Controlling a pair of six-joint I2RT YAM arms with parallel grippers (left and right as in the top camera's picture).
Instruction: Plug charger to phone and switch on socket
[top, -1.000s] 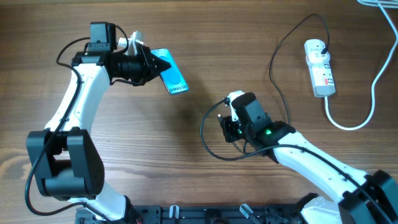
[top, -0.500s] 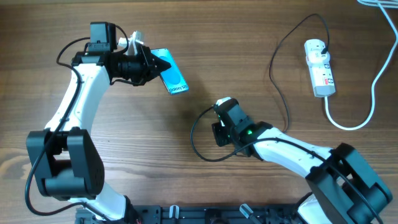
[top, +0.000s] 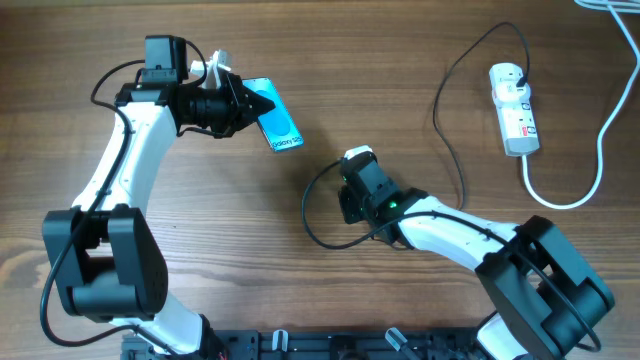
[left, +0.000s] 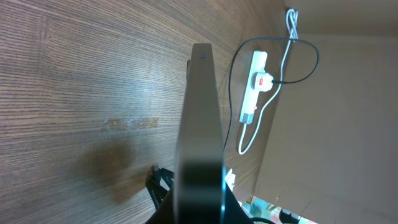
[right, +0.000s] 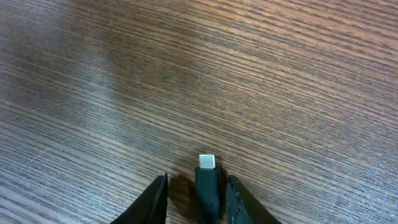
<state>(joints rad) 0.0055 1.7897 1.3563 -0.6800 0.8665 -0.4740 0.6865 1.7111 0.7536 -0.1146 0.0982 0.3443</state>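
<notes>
right tool (right: 196, 194) moved left, closing on charger (right: 208, 183) | left tool (top: 248, 107) grips phone (top: 282, 128) | wood-grain table (top: 330, 60)

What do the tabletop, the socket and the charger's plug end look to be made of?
Tabletop: wood or wood-look laminate, matte brown, fine straight grain. Socket: white moulded plastic, smooth and faintly glossy. Charger plug: black plastic-looking housing with a pale tip, probably metal.

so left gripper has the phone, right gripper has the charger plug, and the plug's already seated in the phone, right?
Not seated yet. Right wrist view shows the charger tip bare between the right gripper's fingers, over wood; the phone is apart from it, in the left gripper. Rest holds, except that the right gripper is still closing on the plug.
</notes>
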